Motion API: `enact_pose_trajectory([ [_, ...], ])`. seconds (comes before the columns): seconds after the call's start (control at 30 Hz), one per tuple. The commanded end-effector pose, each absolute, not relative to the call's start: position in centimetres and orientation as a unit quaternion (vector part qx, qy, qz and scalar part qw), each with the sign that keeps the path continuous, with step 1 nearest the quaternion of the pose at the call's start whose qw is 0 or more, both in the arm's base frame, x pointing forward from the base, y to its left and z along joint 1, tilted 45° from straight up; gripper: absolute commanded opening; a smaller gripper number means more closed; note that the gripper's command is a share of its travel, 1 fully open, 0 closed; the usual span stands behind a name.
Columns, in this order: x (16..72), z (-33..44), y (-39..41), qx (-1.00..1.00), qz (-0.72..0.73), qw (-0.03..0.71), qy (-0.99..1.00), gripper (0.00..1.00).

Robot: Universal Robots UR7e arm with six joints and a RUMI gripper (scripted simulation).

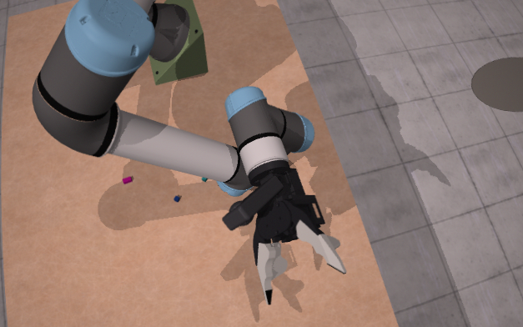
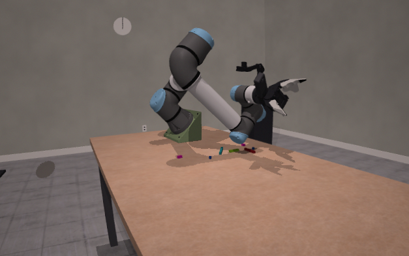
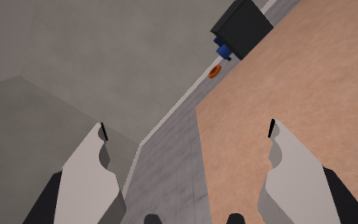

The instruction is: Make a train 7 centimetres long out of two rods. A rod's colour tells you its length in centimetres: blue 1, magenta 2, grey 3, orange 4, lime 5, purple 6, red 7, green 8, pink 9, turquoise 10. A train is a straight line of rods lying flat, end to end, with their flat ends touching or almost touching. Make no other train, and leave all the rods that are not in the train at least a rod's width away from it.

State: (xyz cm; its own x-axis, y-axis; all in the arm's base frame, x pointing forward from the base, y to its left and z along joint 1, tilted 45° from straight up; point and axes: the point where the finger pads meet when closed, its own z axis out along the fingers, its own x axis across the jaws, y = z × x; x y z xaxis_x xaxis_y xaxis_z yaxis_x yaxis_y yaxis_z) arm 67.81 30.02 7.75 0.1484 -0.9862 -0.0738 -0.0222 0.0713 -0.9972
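My gripper (image 1: 306, 288) (image 2: 295, 97) (image 3: 186, 122) is open and empty, held high above the table, away from the rods. A magenta rod (image 1: 128, 180) (image 2: 179, 157) lies apart. A blue rod (image 1: 177, 198) (image 2: 210, 157) lies between it and a turquoise rod (image 1: 204, 179) (image 2: 221, 150). In the exterior view, a lime rod (image 2: 234, 150) lies right of the turquoise one, then a red rod (image 2: 250, 151). A second blue rod (image 2: 253, 148) is close behind the red rod; their gap is unclear. A second magenta rod (image 2: 243, 144) lies farther back. The arm hides these four in the top view.
The rods lie on the brown table (image 1: 54, 271) (image 2: 271, 212) (image 3: 280, 85). The green arm base (image 1: 196, 58) (image 2: 195, 130) stands at the table's back. The arm's elbow and forearm hang over the rod area. The wrist view shows table, floor and wall, and none of the rods.
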Motion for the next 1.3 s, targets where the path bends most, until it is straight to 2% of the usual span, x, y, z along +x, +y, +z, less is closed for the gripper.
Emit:
enact_pose_trajectory([
  [0.0,67.8,7.8,30.1,-0.522,-0.438,0.55,0.483,1.0],
  [0.8,67.9,7.8,29.9,-0.522,-0.436,0.547,0.487,1.0],
  [1.27,69.2,7.3,28.2,-0.527,-0.416,0.51,0.538,1.0],
])
